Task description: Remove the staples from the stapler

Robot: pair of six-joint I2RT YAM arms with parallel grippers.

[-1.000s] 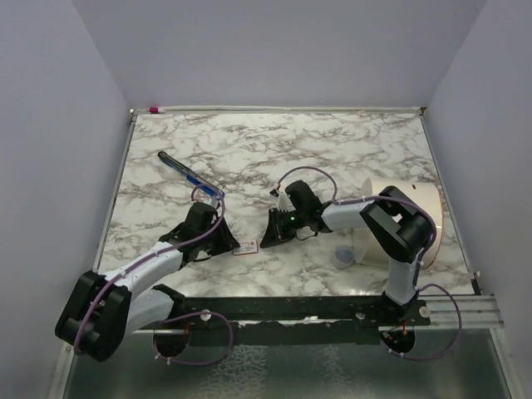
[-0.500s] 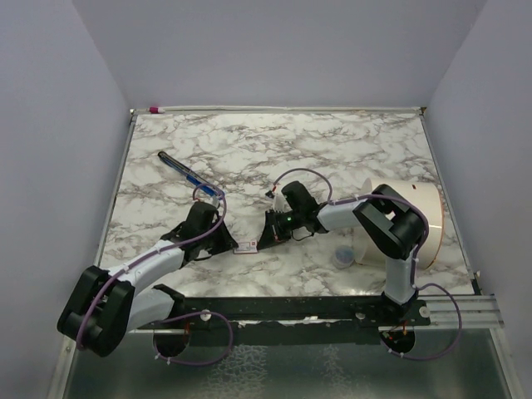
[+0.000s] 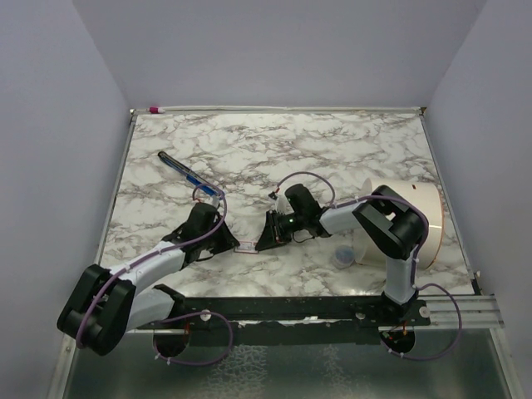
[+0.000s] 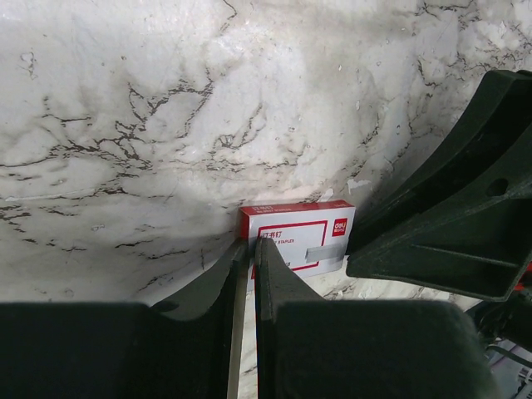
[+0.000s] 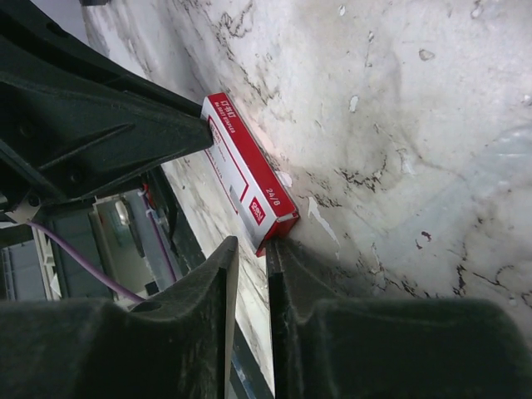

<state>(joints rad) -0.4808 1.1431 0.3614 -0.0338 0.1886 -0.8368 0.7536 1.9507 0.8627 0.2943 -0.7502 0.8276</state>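
Observation:
The stapler does not show in any view. A small white box with red edges (image 3: 247,247) lies flat on the marble between the two grippers. My left gripper (image 3: 235,246) is at its left end. In the left wrist view that gripper (image 4: 249,243) has its fingers almost together, tips against the box (image 4: 303,237) corner, with nothing seen between them. My right gripper (image 3: 259,243) is at the box's right end. In the right wrist view that gripper (image 5: 252,245) shows a narrow empty gap, one fingertip touching the box (image 5: 245,187) corner.
A long blue-black pen (image 3: 189,175) lies at the back left. A white roll (image 3: 411,220) stands by the right arm, with a small clear cap (image 3: 342,256) to its left. A thin rod with a pink tip (image 3: 155,109) runs along the back edge.
The left gripper's fingers have closed to a slit beside the box. The right gripper has shifted slightly at the box's right end. The box has barely moved.

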